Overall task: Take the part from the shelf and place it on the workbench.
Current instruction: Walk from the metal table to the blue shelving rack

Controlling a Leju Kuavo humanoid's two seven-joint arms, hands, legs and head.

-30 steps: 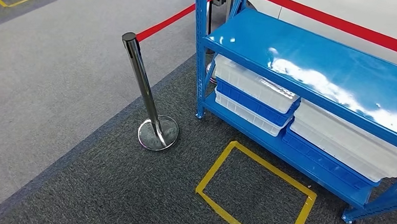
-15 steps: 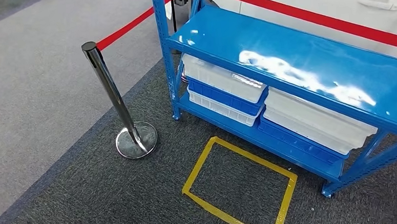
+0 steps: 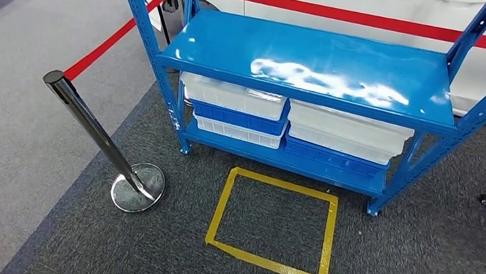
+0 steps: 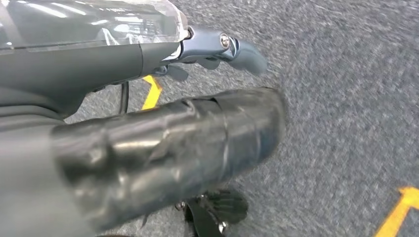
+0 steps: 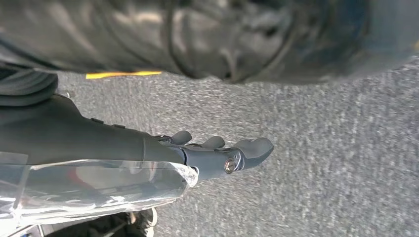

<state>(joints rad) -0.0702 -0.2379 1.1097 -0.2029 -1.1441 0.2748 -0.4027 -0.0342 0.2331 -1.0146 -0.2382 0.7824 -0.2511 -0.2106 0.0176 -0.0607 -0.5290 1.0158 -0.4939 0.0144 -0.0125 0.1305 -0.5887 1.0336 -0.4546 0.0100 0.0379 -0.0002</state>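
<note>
Dark grey carpet (image 3: 139, 243) covers the lower half of the head view, meeting a lighter grey floor (image 3: 20, 136) along a diagonal edge at the left. A yellow tape rectangle (image 3: 271, 222) is marked on the carpet at lower centre, just in front of the blue shelf (image 3: 305, 61), which spans the upper middle and right. The shelf's glossy top board carries nothing; I cannot tell where the part is. Below it, on the lower board, sit stacked white and blue bins (image 3: 236, 109) on the left and another stack (image 3: 344, 135) on the right. A chrome stanchion (image 3: 103, 150) stands at the left, on the carpet's edge, with red belt (image 3: 107, 43) running to the upper right and behind the shelf. Open carpet lies between stanchion and tape. The left hand (image 4: 217, 49) and right hand (image 5: 222, 150) hang above carpet, fingers loosely extended, holding nothing.
</note>
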